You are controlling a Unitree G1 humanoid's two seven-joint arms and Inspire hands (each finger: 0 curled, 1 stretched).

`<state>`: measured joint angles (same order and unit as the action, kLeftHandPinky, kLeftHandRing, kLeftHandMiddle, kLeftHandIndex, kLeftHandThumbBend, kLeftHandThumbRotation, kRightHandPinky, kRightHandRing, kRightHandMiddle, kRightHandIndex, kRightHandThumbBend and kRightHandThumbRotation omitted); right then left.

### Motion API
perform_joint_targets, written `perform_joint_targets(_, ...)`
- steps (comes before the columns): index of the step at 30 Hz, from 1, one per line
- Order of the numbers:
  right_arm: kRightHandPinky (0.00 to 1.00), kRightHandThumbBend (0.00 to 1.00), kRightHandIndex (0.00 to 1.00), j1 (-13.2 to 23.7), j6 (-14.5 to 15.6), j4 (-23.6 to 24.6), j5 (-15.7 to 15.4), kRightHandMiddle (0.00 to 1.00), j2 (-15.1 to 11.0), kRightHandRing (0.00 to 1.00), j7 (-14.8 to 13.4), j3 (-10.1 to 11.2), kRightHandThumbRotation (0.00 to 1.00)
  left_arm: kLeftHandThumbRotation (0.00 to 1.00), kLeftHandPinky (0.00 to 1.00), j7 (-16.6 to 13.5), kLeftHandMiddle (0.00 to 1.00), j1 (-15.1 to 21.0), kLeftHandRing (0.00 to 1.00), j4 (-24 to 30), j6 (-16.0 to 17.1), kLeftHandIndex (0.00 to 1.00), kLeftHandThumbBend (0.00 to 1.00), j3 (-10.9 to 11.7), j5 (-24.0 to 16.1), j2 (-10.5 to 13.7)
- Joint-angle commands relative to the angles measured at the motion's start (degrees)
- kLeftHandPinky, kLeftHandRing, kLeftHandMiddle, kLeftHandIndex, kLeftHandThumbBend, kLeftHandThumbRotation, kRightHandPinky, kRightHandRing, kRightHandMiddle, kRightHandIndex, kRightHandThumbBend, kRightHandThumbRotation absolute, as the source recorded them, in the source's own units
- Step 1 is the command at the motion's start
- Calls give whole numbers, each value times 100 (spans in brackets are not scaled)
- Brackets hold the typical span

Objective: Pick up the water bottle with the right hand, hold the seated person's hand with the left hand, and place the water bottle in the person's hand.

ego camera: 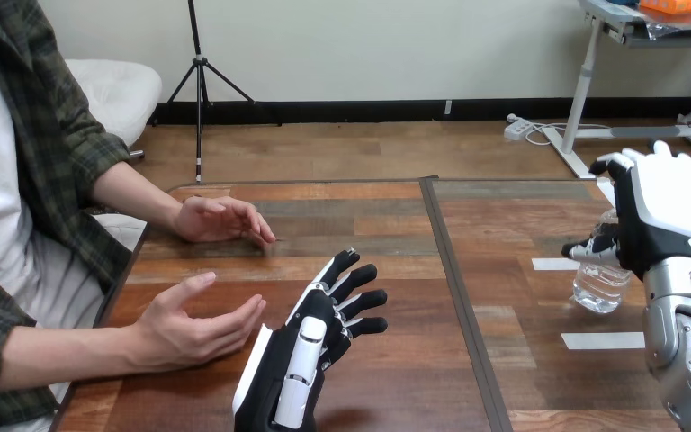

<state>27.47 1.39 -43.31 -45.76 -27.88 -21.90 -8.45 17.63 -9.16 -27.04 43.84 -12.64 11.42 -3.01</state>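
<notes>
Now the right hand (666,211) is open at the upright water bottle (601,286); the left hand (310,346), fingers straight, lies just beside the person's lower hand (189,328), not touching.

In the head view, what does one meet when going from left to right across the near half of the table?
Person's nearer hand → left hand → water bottle, with the right hand open beside it.

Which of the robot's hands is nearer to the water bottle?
The right. The right hand is open beside the water bottle at the view's right; the left hand is open, well away to the bottle's left, beside the person's nearer hand.
</notes>
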Motion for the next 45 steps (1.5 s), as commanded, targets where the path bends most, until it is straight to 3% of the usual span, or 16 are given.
perform_joint_targets(1, 100, 80, 77, 651, -37, -155, 82, 87, -213, 100, -104, -75, 10, 100, 73, 35, 86, 170, 81, 247, 70, 91, 46, 30, 51, -273)
perform_joint_targets(10, 100, 78, 78, 791, 35, -446, 165, 88, -245, 100, -40, -138, 13, 100, 72, -8, 86, 161, 80, 259, 48, 91, 46, 36, 8, -272)
perform_joint_targets(17, 100, 77, 78, 785, -45, -515, 432, 88, -222, 100, 63, -55, 11, 100, 72, 34, 86, 177, 80, 237, 80, 91, 46, 28, 34, -271)
perform_joint_targets(34, 68, 72, 76, 749, -20, -459, 831, 84, -200, 84, 303, -110, 1, 100, 72, -1, 86, 169, 80, 252, 80, 91, 47, 27, -8, -273)
perform_joint_targets(45, 52, 71, 70, 805, -1, -524, 1020, 76, -108, 70, 262, -110, 0, 100, 71, 7, 86, 173, 80, 256, 72, 91, 47, 38, 34, -285)
